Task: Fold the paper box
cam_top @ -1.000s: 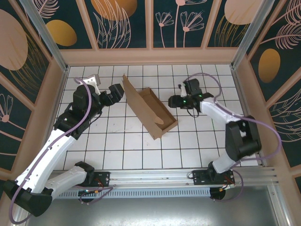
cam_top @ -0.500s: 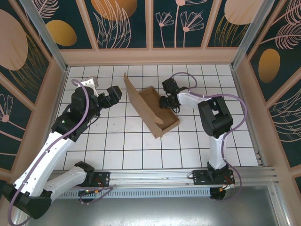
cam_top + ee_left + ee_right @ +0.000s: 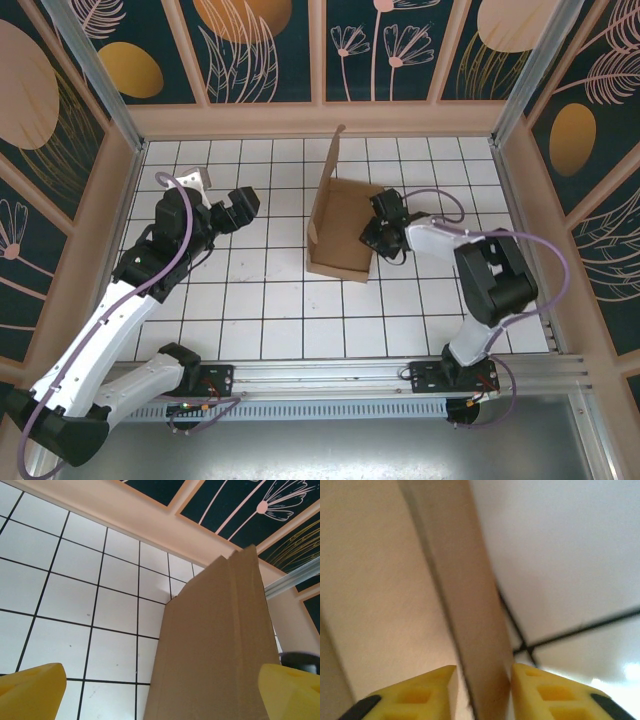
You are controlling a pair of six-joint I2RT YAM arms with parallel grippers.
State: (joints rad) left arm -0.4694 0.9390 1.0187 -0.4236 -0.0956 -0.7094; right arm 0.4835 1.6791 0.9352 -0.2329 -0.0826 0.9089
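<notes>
Box (image 3: pixel 340 235) mid-table, lid flap (image 3: pixel 324 190) upright. Right gripper (image 3: pixel 374 238) opening around its right wall (image 3: pixel 465 605); left gripper (image 3: pixel 243 205) clear of it, jaws wide apart. Best to hold firm without creasing while left pushes flap over.

The paper box (image 3: pixel 340 235) sits on the table (image 3: pixel 280 320) slightly behind centre, its tall panel standing along its left side. The left gripper (image 3: pixel 243 203) hangs left of it, apart. The right gripper (image 3: pixel 372 235) straddles the box's right wall.
</notes>
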